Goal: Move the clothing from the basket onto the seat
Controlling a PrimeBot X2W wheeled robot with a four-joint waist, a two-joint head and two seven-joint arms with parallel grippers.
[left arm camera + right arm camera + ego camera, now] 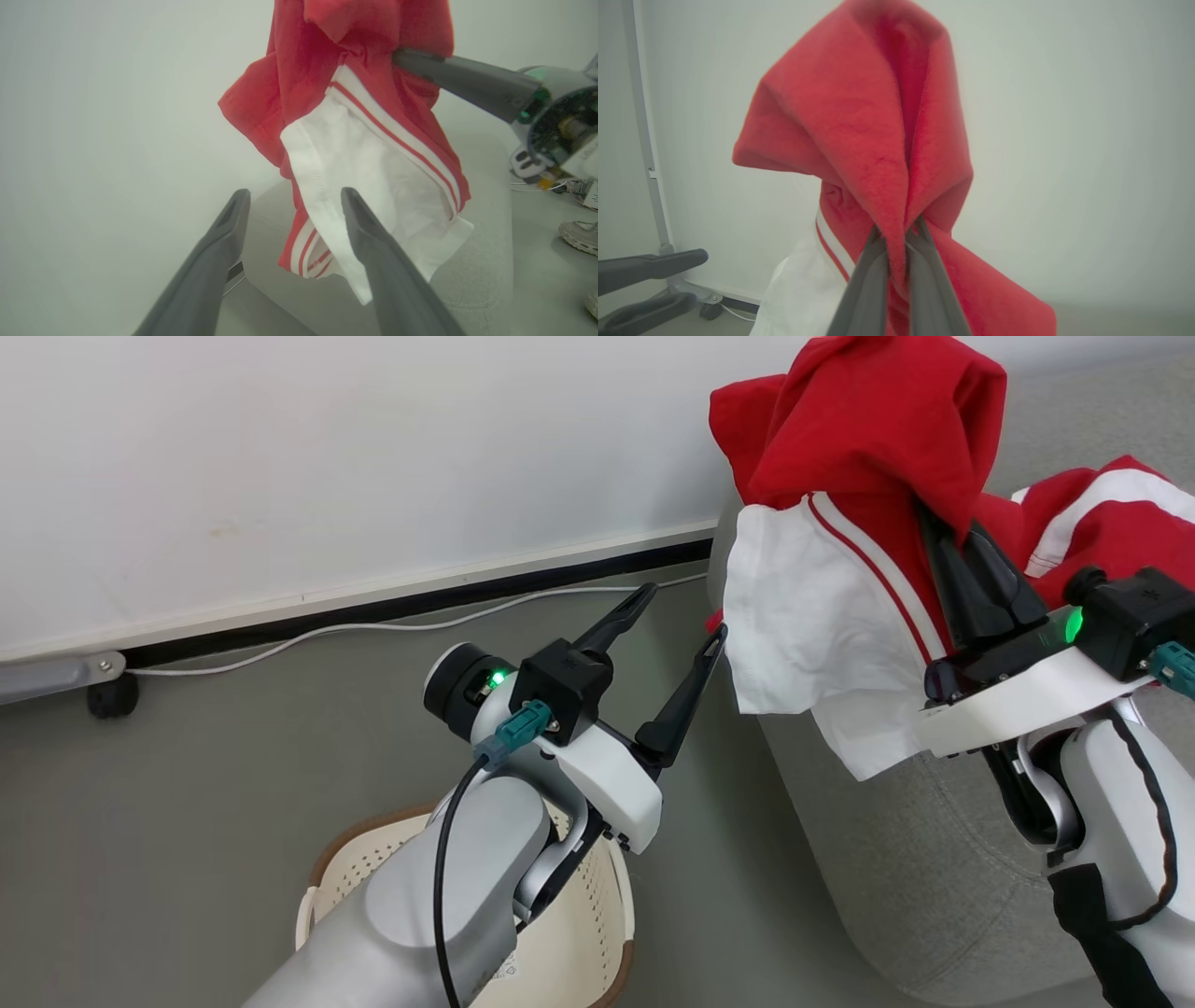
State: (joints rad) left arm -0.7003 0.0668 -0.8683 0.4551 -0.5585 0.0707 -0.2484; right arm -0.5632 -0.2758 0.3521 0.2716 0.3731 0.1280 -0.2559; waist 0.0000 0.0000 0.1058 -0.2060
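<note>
My right gripper is shut on a bright red garment with white stripes and a white panel, holding it up over the left end of the grey sofa. The pinch shows close up in the right wrist view, where the gripper bites a fold of the red fabric. More of the same red and white garment hangs behind my right wrist. My left gripper is open and holds nothing, just left of the hanging garment. The cream basket stands on the floor under my left forearm, its contents hidden.
A white wall with a dark skirting line runs behind. A white cable lies along the floor below it, and a caster wheel stands at the far left. A pale shoe rests on the floor beyond the sofa.
</note>
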